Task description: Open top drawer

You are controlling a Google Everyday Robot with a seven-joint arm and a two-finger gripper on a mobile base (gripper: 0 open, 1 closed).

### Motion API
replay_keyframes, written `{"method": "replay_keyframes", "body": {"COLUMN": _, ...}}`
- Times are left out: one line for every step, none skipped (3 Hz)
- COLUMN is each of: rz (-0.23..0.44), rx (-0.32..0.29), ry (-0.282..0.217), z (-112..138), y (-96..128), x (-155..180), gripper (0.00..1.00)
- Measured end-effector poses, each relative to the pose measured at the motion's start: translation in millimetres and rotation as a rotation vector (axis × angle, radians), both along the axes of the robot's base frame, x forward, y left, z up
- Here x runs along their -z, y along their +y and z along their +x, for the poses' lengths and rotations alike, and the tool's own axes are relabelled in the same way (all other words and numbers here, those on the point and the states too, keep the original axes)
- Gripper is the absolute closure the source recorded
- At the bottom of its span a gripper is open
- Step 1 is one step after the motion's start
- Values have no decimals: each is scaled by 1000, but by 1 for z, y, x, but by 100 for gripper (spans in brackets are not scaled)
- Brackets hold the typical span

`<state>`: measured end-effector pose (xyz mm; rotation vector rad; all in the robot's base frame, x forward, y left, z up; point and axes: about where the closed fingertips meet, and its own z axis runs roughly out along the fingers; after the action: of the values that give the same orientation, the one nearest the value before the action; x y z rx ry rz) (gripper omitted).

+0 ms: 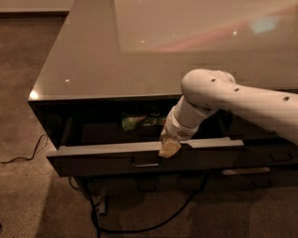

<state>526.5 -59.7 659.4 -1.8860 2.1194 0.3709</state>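
Here, gripper (169, 148) on top drawer (99, 165) front edge.

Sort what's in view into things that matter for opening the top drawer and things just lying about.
For the job: top drawer, partly out; its handle; gripper, at the drawer front's upper edge.
Lying about: greenish item inside the drawer; black cable on the floor; countertop.

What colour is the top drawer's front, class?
The top drawer has a dark, almost black front, shown in the camera view; the gripper sits at its upper edge.
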Motion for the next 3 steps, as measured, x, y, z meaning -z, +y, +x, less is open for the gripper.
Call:
{"method": "replay_keyframes", "body": {"rz": 8, "rx": -25, "ry": 18, "z": -11, "y": 3, "x": -4, "gripper": 35}}
{"method": "replay_keyframes", "body": {"rz": 17, "rx": -46, "ry": 24, "z": -23, "y": 4, "x": -12, "gripper": 12}}
{"method": "replay_keyframes", "body": {"rz": 62, "rx": -154, "ry": 104, "z": -73, "y": 20, "x": -33, "gripper": 0}}
